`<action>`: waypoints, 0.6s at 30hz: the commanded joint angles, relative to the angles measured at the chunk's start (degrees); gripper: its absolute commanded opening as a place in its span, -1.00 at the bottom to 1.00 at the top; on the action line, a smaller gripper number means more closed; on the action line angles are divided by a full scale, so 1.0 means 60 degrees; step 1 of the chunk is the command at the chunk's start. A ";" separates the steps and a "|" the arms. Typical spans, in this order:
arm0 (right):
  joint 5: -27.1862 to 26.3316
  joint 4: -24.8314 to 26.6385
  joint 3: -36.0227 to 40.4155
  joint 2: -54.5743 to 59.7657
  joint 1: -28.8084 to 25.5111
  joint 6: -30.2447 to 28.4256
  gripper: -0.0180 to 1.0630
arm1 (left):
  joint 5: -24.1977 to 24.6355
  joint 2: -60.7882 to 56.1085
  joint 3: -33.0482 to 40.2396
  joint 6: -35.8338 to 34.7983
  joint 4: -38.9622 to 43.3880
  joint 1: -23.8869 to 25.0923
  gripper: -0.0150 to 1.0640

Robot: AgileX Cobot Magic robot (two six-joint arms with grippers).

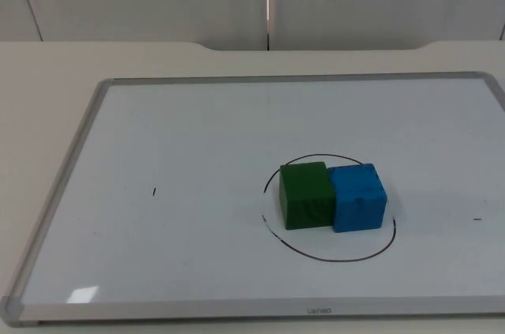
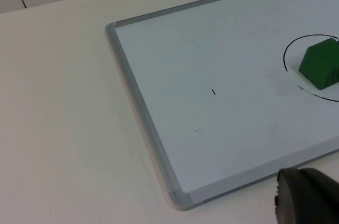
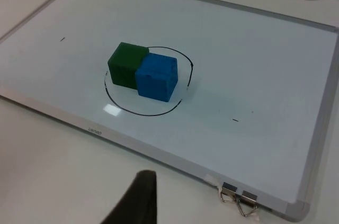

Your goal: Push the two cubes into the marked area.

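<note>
Inside drawn circle (image 1: 331, 255), green cube (image 1: 306, 194) touches blue cube (image 1: 357, 197); fingers' state unclear.

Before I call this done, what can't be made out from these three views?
- Blue cube: cut off by the picture's edge in the left wrist view, where the green cube sits on the drawn circle.
- Circle line behind the cubes: hidden by them in the top view.
- Print on the whiteboard frame: too small to read.
- Left gripper, right gripper: open or shut cannot be told from the fingertip seen.
</note>
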 commanded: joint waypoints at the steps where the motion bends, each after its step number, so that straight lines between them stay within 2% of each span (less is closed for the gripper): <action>1: -0.0034 0.0000 0.0002 -0.0037 -0.0040 0.0005 0.98 | -0.0023 -0.0044 0.0053 -0.0007 0.0023 0.0023 -0.98; 8: -0.0034 0.0000 0.0002 -0.0037 -0.0040 0.0005 0.98 | -0.0023 -0.0044 0.0053 -0.0007 0.0022 0.0023 -0.98; 9: -0.0034 0.0000 0.0002 -0.0037 -0.0040 0.0005 0.98 | -0.0023 -0.0044 0.0053 -0.0007 0.0022 0.0023 -0.94; 12: -0.0034 0.0000 0.0002 -0.0037 -0.0040 0.0005 0.98 | -0.0023 -0.0044 0.0053 -0.0002 0.0022 0.0023 -0.67; 13: -0.0034 0.0000 0.0002 -0.0037 -0.0040 0.0005 0.98 | -0.0023 -0.0044 0.0053 -0.0002 0.0022 0.0023 -0.67; 16: -0.0034 0.0000 0.0002 -0.0037 -0.0040 0.0005 0.98 | -0.0023 -0.0044 0.0053 -0.0002 0.0022 0.0023 -0.13; 17: -0.0034 0.0000 0.0002 -0.0037 -0.0040 0.0005 0.98 | -0.0023 -0.0044 0.0053 -0.0002 0.0022 0.0023 0.14; 18: -0.0034 0.0000 0.0002 -0.0037 -0.0040 0.0005 0.98 | -0.0023 -0.0044 0.0053 -0.0002 0.0022 0.0023 0.28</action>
